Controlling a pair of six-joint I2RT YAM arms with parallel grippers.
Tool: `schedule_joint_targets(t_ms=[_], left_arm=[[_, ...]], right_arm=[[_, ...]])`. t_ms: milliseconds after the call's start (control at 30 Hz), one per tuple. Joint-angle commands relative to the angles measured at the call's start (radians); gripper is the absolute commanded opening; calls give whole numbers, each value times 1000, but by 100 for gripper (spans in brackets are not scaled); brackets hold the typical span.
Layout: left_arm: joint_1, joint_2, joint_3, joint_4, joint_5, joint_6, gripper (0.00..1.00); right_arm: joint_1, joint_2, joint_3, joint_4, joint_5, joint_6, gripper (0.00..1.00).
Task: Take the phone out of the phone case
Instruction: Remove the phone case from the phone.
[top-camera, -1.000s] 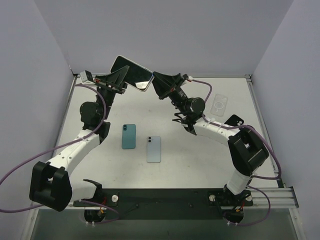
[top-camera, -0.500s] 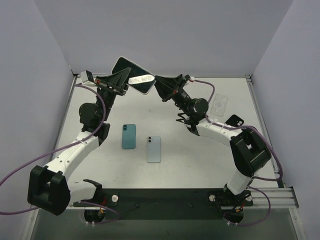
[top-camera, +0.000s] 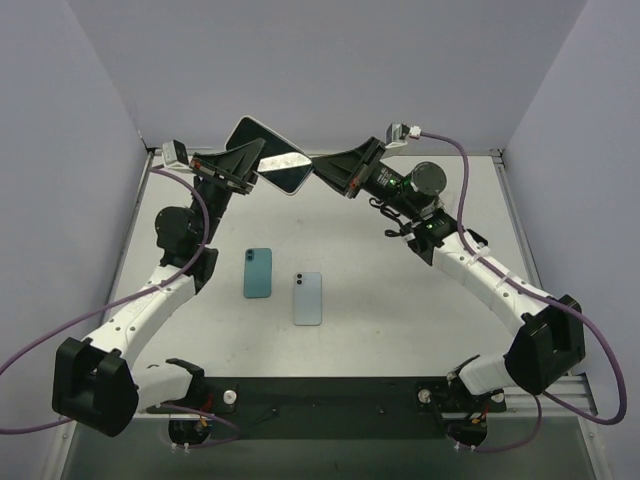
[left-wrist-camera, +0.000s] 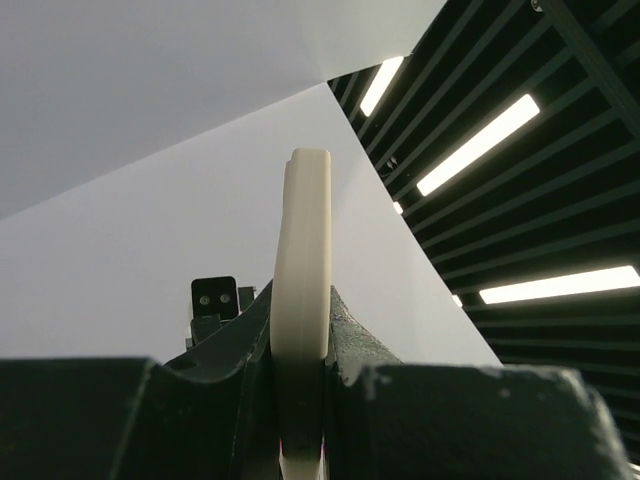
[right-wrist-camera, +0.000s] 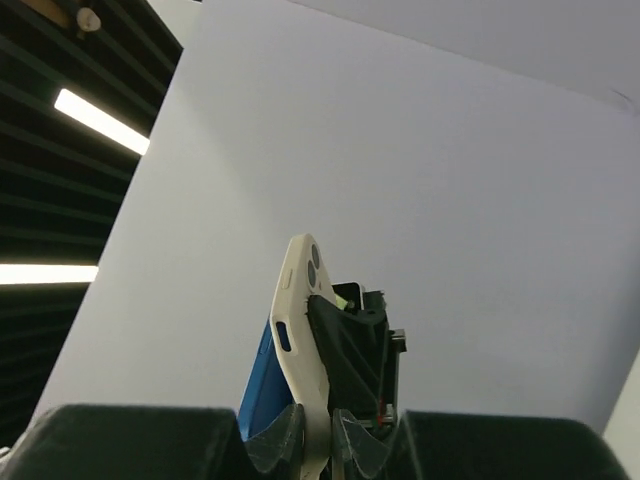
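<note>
1. The phone (top-camera: 262, 140), in its cream case (left-wrist-camera: 302, 250), is held in the air at the upper middle of the top view. It is above the far part of the counter (top-camera: 400, 300) and tilted, with its dark face turned upward.
2. The left tool (top-camera: 252, 165) is clenched on the case from the left of the frame. In the left wrist view the case is seen edge-on and upright, pinched between the two fingers (left-wrist-camera: 235, 340).
3. The right tool (top-camera: 320, 172) is clenched on the lower right end of the case. In the right wrist view the thin edge of the case is gripped at the bottom centre, and camera lenses are seen near its upper end.
4. In that same view a blue surface (right-wrist-camera: 260, 385) is seen against the left side of the case. Whether the phone sits fully in the case cannot be told.
5. A teal phone (top-camera: 258, 272) and a pale phone (top-camera: 307, 298) lie flat on the counter at the middle of the top view. The pale one is just to the lower right of the teal one, and the two are not touching.
</note>
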Motion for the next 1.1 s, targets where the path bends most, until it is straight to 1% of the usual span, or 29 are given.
schedule_joint_targets(t_ms=[0,167,333,533,633,667,700,733,767,800,867,900,967,1067], left_arm=[[-105,-45,123,299,177,-156,0],[-119,-13,125,280,200,-161,0],[-139,38,134,283,221,-164,0],[-164,98,154,293,249,-173,0],[-165,118,157,300,255,-174,0],[-165,125,163,299,268,-176,0],[-165,142,180,299,279,-174,0],[-165,150,188,299,287,-176,0],[-164,157,191,300,299,-179,0],[-164,173,198,300,308,-179,0],[-162,202,215,297,343,-179,0],[-162,214,227,299,354,-177,0],[-164,240,234,297,365,-182,0],[-164,276,244,277,403,-177,0]], right_arm=[[-1,150,-17,-422,-132,-213,8],[-4,182,18,-410,-175,-234,10],[4,227,82,-355,-255,-213,17],[10,257,136,-284,-323,-174,18],[16,286,135,-182,-387,-110,18],[16,297,127,-133,-427,-39,18],[16,308,119,-3,-448,6,17],[13,332,110,71,-459,54,12],[11,345,83,146,-474,159,3],[8,355,72,278,-475,201,0],[-9,380,26,372,-467,264,0],[-15,380,6,404,-452,280,0],[-30,371,-23,399,-439,266,0],[-50,330,-74,304,-407,177,0]])
